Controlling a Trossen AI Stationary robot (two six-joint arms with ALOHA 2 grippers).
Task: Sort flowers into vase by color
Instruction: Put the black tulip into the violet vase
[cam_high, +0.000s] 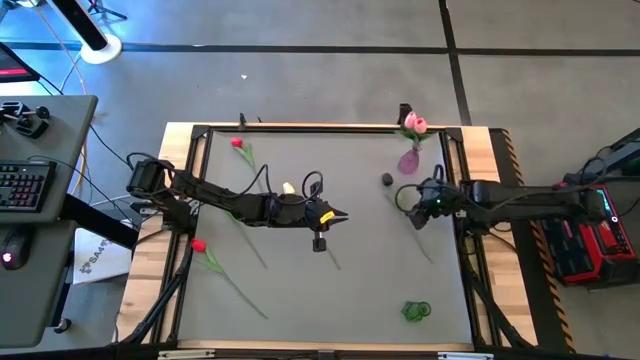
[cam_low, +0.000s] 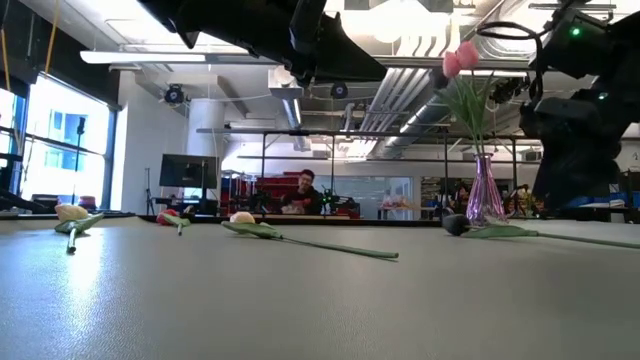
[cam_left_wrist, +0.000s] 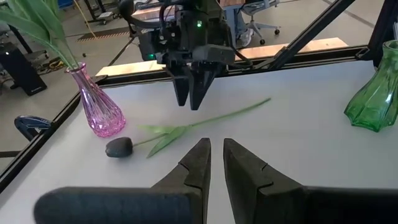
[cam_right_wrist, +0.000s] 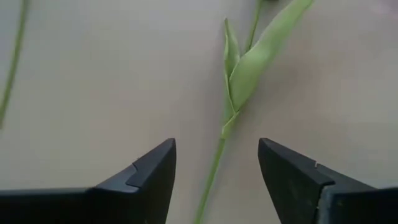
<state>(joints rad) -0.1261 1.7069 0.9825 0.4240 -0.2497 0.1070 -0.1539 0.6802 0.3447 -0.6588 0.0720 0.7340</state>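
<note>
Two of our grippers are over the tabletop. Our right gripper (cam_right_wrist: 216, 174) hangs near the right edge with its fingers parted wide, straddling the thin green stem of the black tulip (cam_high: 387, 180) without touching it. That flower lies flat, its long axis running diagonally: head toward the far edge, just beside the pink vase (cam_high: 408, 160), stem trailing toward the near right corner. The pink vase stands by the far right corner and holds two pink tulips (cam_high: 414, 124), upright.

Our left gripper (cam_high: 340, 214) reaches to the middle of the tabletop, fingers nearly closed with only a narrow slit between them, grasping nothing. A cream tulip (cam_high: 288, 188) lies under that arm, its stem slanting toward the near edge. A red tulip (cam_high: 237, 143) lies near the far left corner, head toward the far edge. Another red tulip (cam_high: 199, 245) lies by the left edge, stem running diagonally toward the near edge. A green vase (cam_high: 416, 311) stands close to the near right corner, well apart from the flowers.
</note>
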